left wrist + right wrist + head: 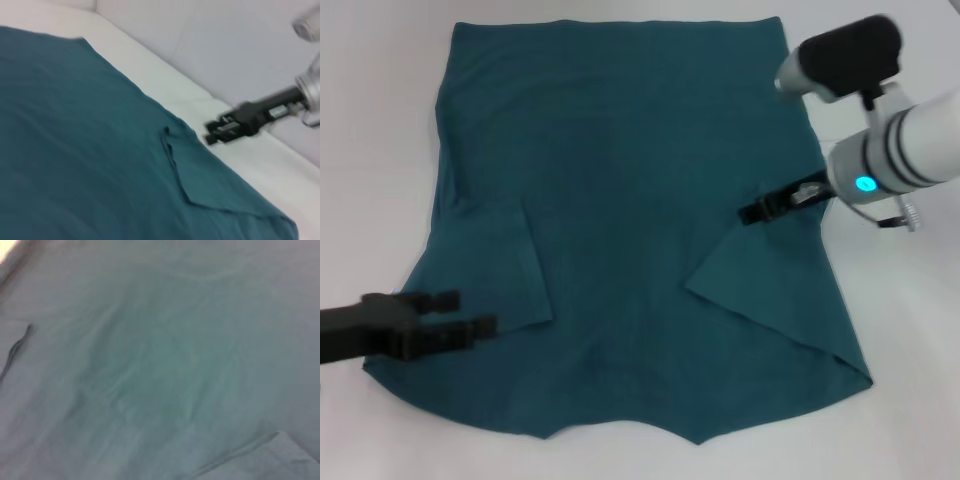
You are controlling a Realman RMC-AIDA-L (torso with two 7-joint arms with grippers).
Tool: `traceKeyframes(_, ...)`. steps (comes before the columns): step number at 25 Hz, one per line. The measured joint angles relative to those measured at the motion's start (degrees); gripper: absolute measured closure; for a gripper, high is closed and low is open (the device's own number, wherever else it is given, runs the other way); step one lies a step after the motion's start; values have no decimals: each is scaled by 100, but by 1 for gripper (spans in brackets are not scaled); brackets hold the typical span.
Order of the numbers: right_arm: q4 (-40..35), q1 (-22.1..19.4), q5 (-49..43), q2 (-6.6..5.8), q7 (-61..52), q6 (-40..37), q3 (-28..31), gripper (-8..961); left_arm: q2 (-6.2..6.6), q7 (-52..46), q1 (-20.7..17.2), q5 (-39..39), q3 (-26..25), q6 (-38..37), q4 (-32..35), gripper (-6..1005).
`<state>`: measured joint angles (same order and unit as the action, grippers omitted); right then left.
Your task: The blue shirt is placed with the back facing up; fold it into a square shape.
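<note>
White table (380, 120), blue shirt (620, 200) spread flat with both sleeves folded in, left gripper (470, 315) fingers apart and empty over one sleeve, right gripper (752, 212) over the other, fingers unclear

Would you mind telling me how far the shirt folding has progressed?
Both sleeves of the blue shirt look folded inward. The left end effector and right end effector hover at its side edges, holding nothing. Folding the body into a square remains.
</note>
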<state>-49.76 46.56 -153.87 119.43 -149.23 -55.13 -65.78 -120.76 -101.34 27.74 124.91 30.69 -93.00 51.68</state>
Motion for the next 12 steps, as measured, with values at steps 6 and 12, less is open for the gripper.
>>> traceKeyframes(6, -1009, -614, 1014, -55, 1175, -1430, 400, 335, 263, -886, -4, 134, -536, -309, 117, 132)
traceKeyframes(12, -1354, -844, 1589, -69, 2484, -2936, 1095, 324, 310, -1846, -19, 663, -568, -313, 558, 132)
